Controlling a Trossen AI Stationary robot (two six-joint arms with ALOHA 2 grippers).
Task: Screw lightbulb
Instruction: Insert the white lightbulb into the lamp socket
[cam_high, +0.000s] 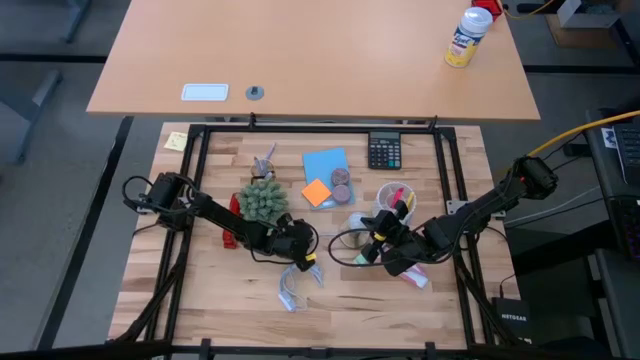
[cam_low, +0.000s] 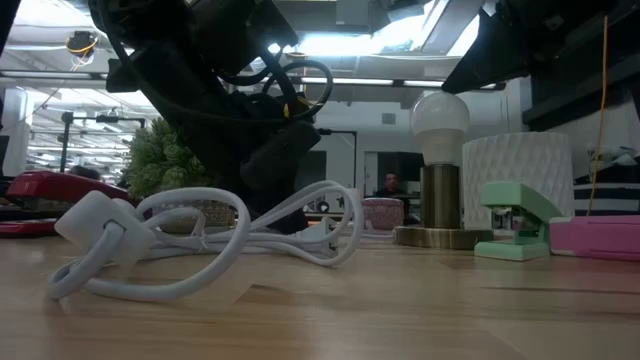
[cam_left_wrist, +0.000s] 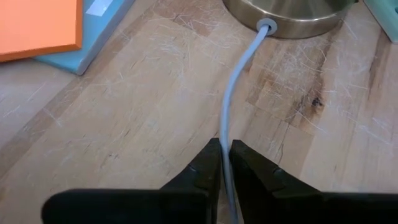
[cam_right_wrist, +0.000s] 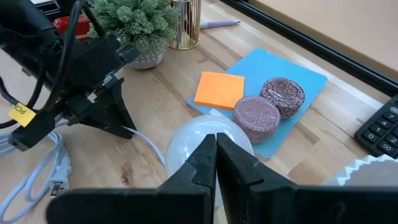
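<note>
The lightbulb (cam_low: 440, 118), a frosted white globe, stands upright in a brass socket on a round brass lamp base (cam_low: 440, 237) near the table's middle. It also shows in the right wrist view (cam_right_wrist: 186, 142). My right gripper (cam_right_wrist: 216, 146) is shut, its tips just over the globe's top; in the high view it is right of the lamp (cam_high: 378, 248). My left gripper (cam_high: 303, 248) is left of the lamp, shut on the lamp's white cord (cam_left_wrist: 239, 68). The rest of the cord lies looped on the table (cam_low: 200, 235). My left gripper pinches the white cord (cam_left_wrist: 225, 163) between its two fingers, a short way from where the cord enters the brass base (cam_left_wrist: 267, 25). The fingers slant down toward the table and the cord runs along between them. Past the fingers the cord lies on the wood in a slight curve. My right gripper holds its shut fingertips over the top of the bulb's globe (cam_right_wrist: 198, 134), coming from above at a slant. I cannot tell whether they touch it.
A green stapler (cam_low: 515, 215), a white ribbed cup of pens (cam_low: 515, 170) and a pink thing (cam_low: 600, 238) stand right of the lamp. A potted plant (cam_right_wrist: 134, 25), a red stapler (cam_low: 35, 190), orange notes on a blue pad (cam_right_wrist: 219, 90) and a calculator (cam_high: 384, 152) lie farther back.
</note>
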